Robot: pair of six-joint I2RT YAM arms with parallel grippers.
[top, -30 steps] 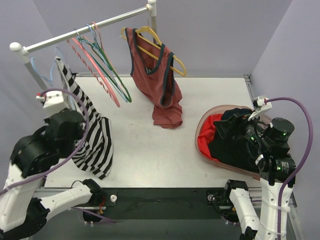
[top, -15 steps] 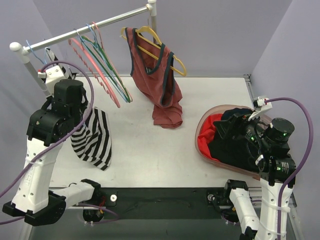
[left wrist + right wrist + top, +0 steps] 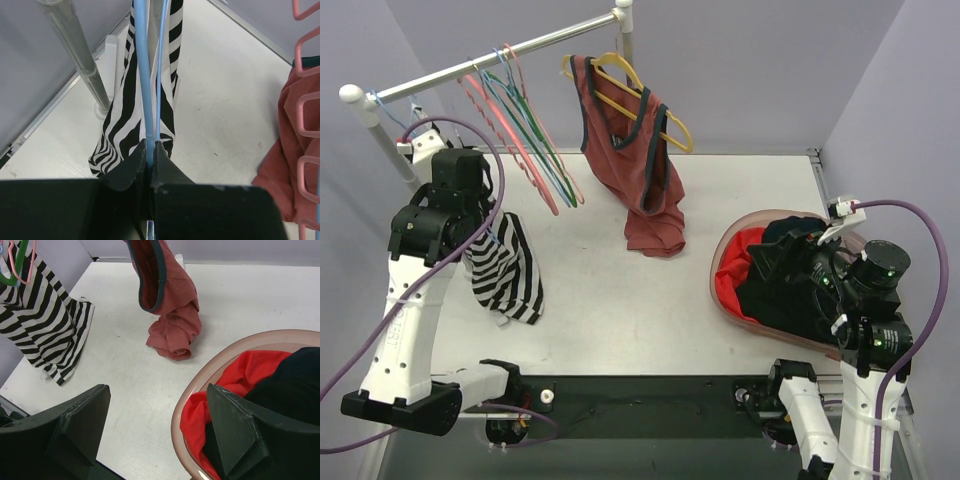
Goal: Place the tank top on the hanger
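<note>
My left gripper is shut on the thin light-blue hanger and holds it up near the left end of the clothes rail. The black-and-white striped tank top hangs on that hanger, its hem near the table. In the top view the left gripper sits just above the striped tank top, and the hanger's blue wire reaches the rail. The tank top also shows in the right wrist view. My right gripper is open and empty over the basket's near-left rim.
A rail on posts carries pink and green hangers and a rust-red top on a yellow hanger. A pinkish basket at the right holds red and black garments. The rail post stands close left of the held hanger.
My left arm has moved back toward the rail, carrying the hanger and striped tank top along. The right arm has barely moved.
</note>
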